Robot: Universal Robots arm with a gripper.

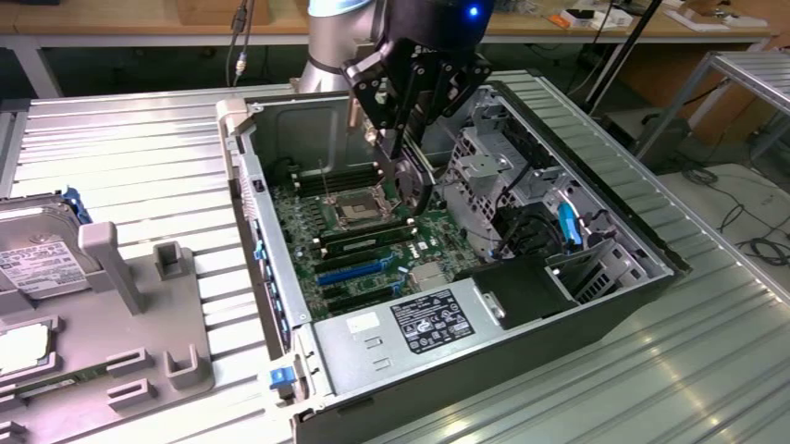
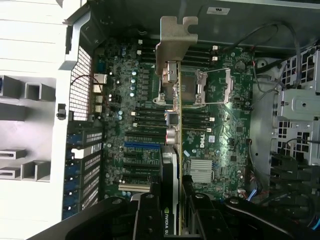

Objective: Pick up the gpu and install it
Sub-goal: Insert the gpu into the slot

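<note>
Your jaws are clenched on the gpu [image 2: 175,45]. They hold it edge-on with the silver bracket end pointing away from the jaws, probably so the card can drop straight into a slot. The card hangs over the motherboard [image 2: 215,125] inside the open case [image 1: 617,277], near the CPU socket [image 1: 351,211], and looks not seated. The blue slots [image 1: 351,273] are further along the board. The case lies on its side mid-bench, so the board faces up. 1 hard drive [image 1: 31,259] rests by the bench [image 1: 136,148] edge on the exterior view's left.
</note>
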